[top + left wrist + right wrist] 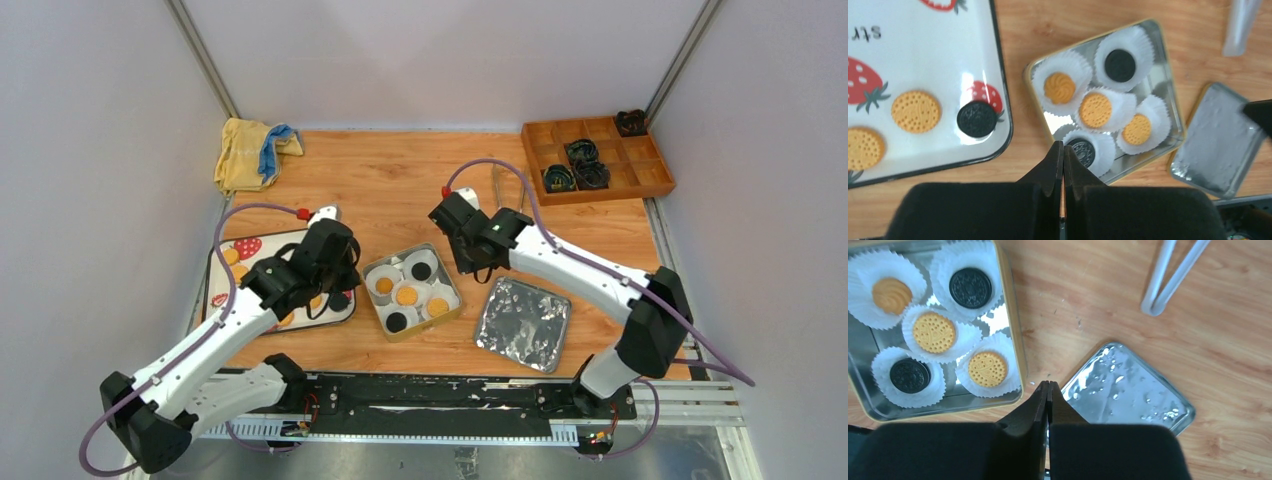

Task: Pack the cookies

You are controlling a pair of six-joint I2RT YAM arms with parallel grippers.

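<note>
A square tin (455, 300) holds several cookies in white paper cups, orange (1095, 110) and black (1119, 65); it also shows in the right wrist view (1013, 340). More cookies, orange (915, 111) and black (977, 119), lie on the strawberry-print tray (280, 242). My left gripper (1063, 145) is shut and empty, above the wood between the tray and the tin. My right gripper (1048, 384) is shut and empty, above the gap between the tin and its silver lid (1128, 385).
The lid (522, 323) lies flat to the right of the tin. Metal tongs (497, 190) lie behind my right gripper. A wooden compartment box (597, 160) stands at the back right. A yellow and blue cloth (250, 152) is at the back left.
</note>
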